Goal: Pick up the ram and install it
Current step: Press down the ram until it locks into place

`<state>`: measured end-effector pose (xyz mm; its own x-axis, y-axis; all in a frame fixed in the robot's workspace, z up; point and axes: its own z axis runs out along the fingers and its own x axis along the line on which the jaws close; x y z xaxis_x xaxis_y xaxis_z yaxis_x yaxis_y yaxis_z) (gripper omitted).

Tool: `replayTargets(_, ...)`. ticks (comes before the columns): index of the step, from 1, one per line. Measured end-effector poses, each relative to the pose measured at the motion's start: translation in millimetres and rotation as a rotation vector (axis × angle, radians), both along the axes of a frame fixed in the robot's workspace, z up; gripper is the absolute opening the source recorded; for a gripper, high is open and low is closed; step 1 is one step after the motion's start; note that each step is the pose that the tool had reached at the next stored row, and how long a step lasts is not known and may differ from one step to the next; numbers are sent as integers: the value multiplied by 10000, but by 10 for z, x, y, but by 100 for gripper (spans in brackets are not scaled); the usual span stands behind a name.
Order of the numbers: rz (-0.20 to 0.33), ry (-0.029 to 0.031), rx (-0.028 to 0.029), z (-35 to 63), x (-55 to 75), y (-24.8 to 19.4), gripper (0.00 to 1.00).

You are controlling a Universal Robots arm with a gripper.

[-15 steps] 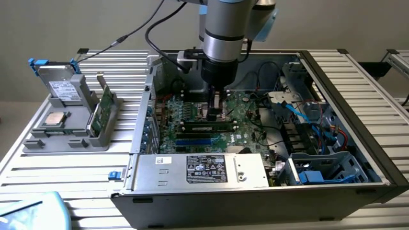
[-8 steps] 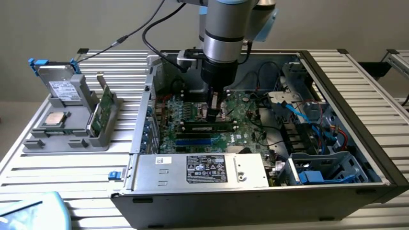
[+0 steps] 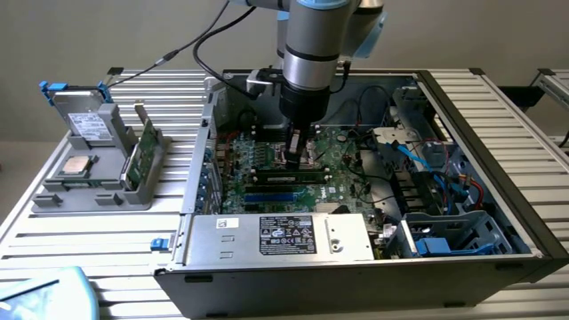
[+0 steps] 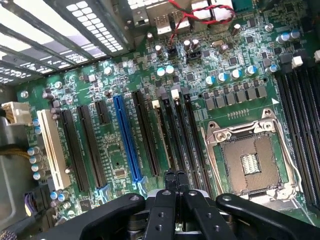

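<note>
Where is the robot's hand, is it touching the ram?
Cannot tell. The exterior view puts the hand right by the ram, with no plain gap or contact.

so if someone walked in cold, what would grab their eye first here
Probably the open computer case with the green motherboard laid bare, and the robot arm reaching straight down into it. The gripper hangs just above a ram stick seated across the board. At the exterior view's left, a grey holder carries spare parts.
</note>
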<state>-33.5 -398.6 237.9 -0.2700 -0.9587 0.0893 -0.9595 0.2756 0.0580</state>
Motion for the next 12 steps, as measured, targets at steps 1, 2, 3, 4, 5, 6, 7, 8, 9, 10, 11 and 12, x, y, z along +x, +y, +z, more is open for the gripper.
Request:
replayTargets(1, -157, 0, 0, -6, 0, 0, 11)
replayTargets(2, -327, 1, 0, -11, 0, 0, 11)
replayTargets(3, -490, 1, 0, -17, 0, 0, 11)
replayTargets(4, -653, 1, -1, -23, 0, 0, 11)
replayTargets(5, -820, 0, 0, -29, 0, 0, 11)
replayTargets(6, -990, 0, 0, -35, 0, 0, 11)
replayTargets(7, -1159, 1, 0, -41, 0, 0, 11)
replayTargets(8, -1326, 0, 0, -47, 0, 0, 11)
replayTargets(9, -1499, 0, 0, -53, 0, 0, 11)
replayTargets(10, -1677, 0, 1, -59, 0, 0, 11)
replayTargets(11, -1852, 1, 0, -66, 0, 0, 11)
replayTargets(12, -2029, 0, 0, -72, 0, 0, 11)
